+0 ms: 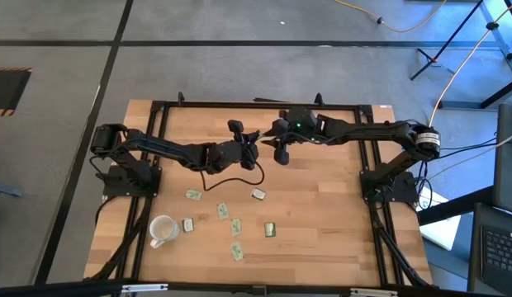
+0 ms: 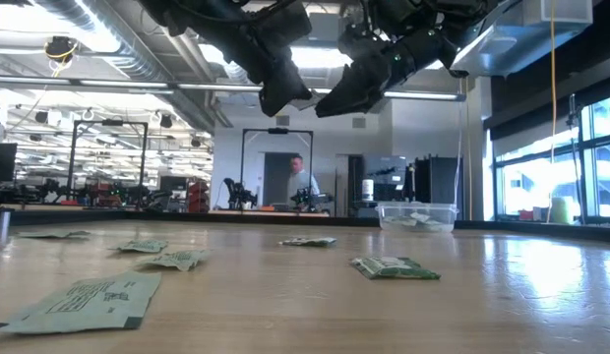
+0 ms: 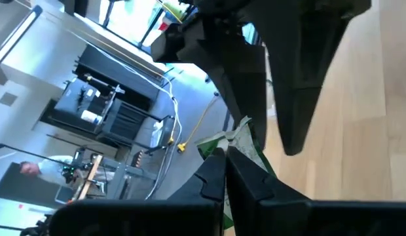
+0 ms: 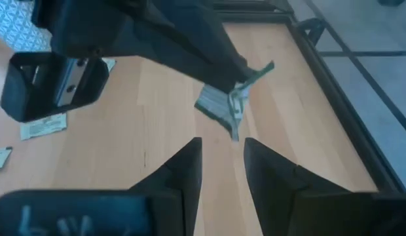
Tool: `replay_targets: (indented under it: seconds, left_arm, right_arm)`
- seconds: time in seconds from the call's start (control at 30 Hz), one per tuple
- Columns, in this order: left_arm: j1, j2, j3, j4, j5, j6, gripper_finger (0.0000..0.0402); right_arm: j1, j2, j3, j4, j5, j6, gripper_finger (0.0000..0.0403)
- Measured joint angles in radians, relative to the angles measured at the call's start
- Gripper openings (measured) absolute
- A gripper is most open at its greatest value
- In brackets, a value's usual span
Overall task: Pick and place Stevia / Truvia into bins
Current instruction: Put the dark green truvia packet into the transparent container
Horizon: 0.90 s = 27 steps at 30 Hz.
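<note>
A light wooden table with a black metal frame round its edges carries everything. The two arm bases are bolted at its left and right edges. A white mug stands near the front left corner. Pale green and white Stevia / Truvia sachets lie flat and scattered over the front half, well apart from one another: one beside the mug, a few toward the middle, one nearest the front edge and one farther right. In the low view a clear plastic bin sits at the far edge with sachets inside.
</note>
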Motion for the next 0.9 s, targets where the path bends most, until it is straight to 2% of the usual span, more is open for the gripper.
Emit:
replay_targets:
  seconds: [0.6, 0.9]
  left_arm:
    - [0.0, 0.0, 0.0, -0.033, -0.003, 0.008, 0.0003]
    - [-0.008, -0.001, 0.001, -0.047, -0.003, 0.008, 0.0003]
  right_arm:
    - [0.016, 0.0, 0.0, 0.047, -0.001, 0.001, 0.0115]
    - [0.021, 0.0, 0.0, 0.051, 0.0, 0.05, 0.0061]
